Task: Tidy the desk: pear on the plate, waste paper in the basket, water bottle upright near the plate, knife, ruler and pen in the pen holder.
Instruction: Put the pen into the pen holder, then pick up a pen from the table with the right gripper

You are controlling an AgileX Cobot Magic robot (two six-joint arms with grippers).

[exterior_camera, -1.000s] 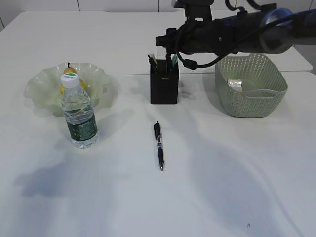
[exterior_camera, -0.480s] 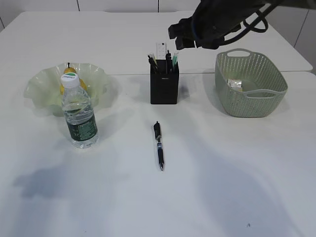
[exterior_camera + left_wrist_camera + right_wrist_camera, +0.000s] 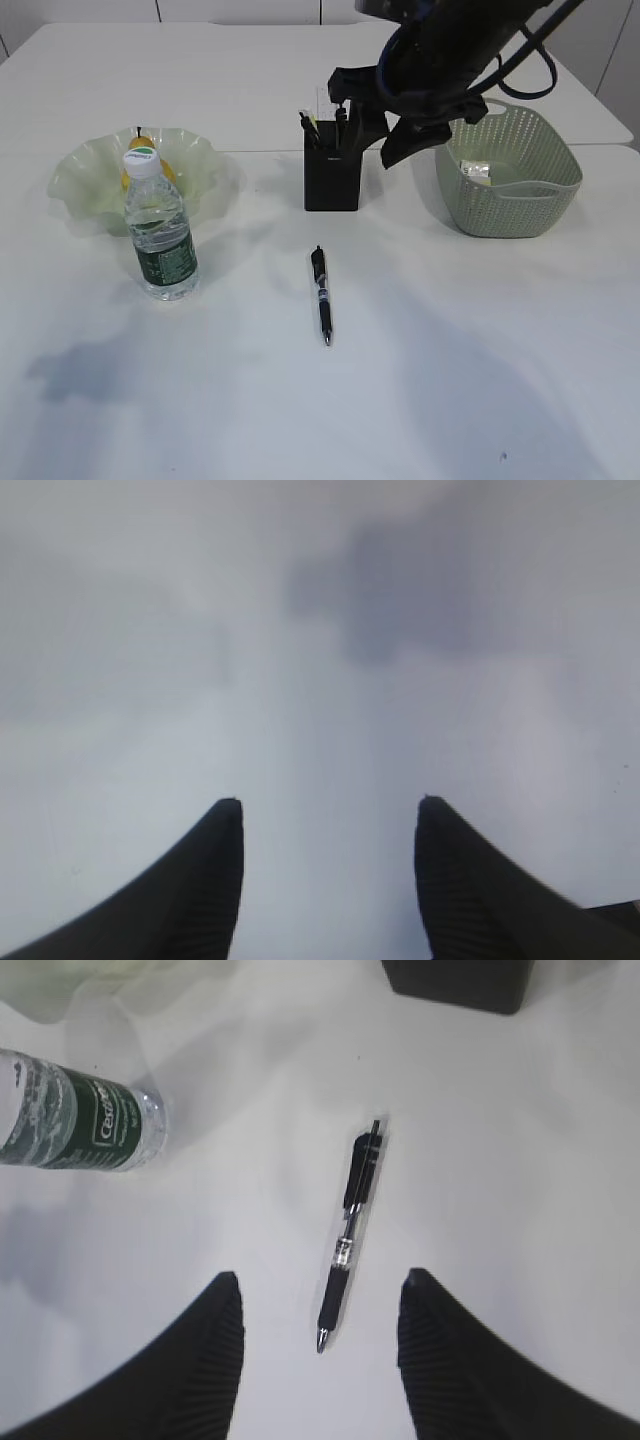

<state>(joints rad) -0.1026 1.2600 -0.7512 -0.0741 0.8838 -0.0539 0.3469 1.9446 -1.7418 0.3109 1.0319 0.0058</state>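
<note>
Nearest to us on the desk (image 3: 480, 380) lies the pen (image 3: 320, 294), alone on the bare white top with its tip toward us and its clip end toward the pen holder. From the right wrist view we see the right gripper (image 3: 318, 1305) hanging above that pen (image 3: 348, 1234), its two dark fingers spread wide with nothing between them; the tip of the pen sits in the gap as seen from above.

The left gripper (image 3: 328, 805) shows only in its own wrist view, fingers spread apart and empty over blurred white surface.

Further back on the left, the water bottle (image 3: 157, 226) stands upright, white cap on, just in front of the plate (image 3: 88, 170). We can make out the yellow pear (image 3: 146, 146) in the plate, partly hidden behind the bottle's cap.

At the middle stands the black pen holder (image 3: 332, 178), with several slim things sticking out of its top, among them what looks like the clear ruler (image 3: 324, 103). We cannot tell the rest apart.

To the right sits the green basket (image 3: 510, 195), with the crumpled waste paper (image 3: 474, 169) inside it. The right arm (image 3: 450, 50) reaches over the holder and the basket's back left corner.
</note>
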